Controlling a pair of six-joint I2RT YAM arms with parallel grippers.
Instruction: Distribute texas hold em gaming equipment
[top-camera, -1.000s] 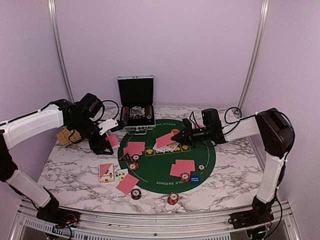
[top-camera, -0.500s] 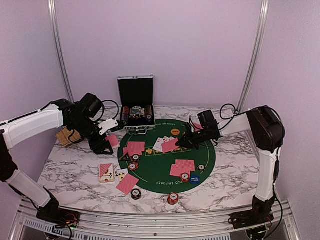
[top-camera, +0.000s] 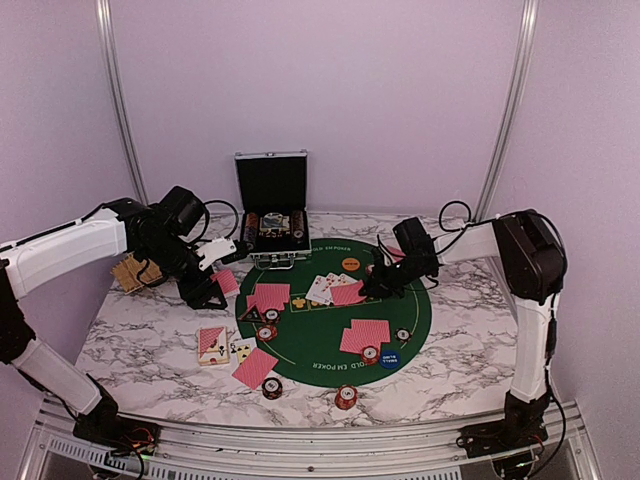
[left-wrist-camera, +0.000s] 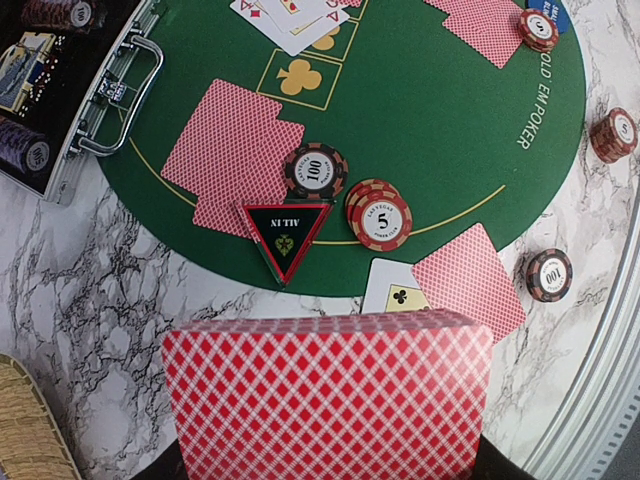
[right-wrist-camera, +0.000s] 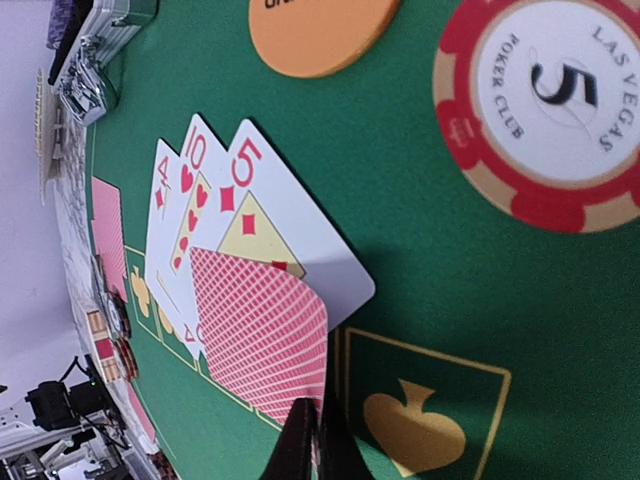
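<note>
My right pincer (right-wrist-camera: 318, 440) is pinched shut on the edge of one red-backed card (right-wrist-camera: 262, 335). The card hangs tilted, low over the green mat (right-wrist-camera: 440, 300), and it covers part of the three face-up cards (right-wrist-camera: 285, 230). I cannot tell if it touches them.

If I let go here, I think it could land on them and hide them. If I push lower, it could shove the row out of line.

The right arm (top-camera: 470, 245) reaches in toward the middle and bends low, so the pincer is tilted about halfway to the desk (top-camera: 140, 340).

My left pincer (top-camera: 216, 285) is closed on the pack (left-wrist-camera: 325, 395) and holds it up beside the mat. A weak grip there could spill the cards.
</note>
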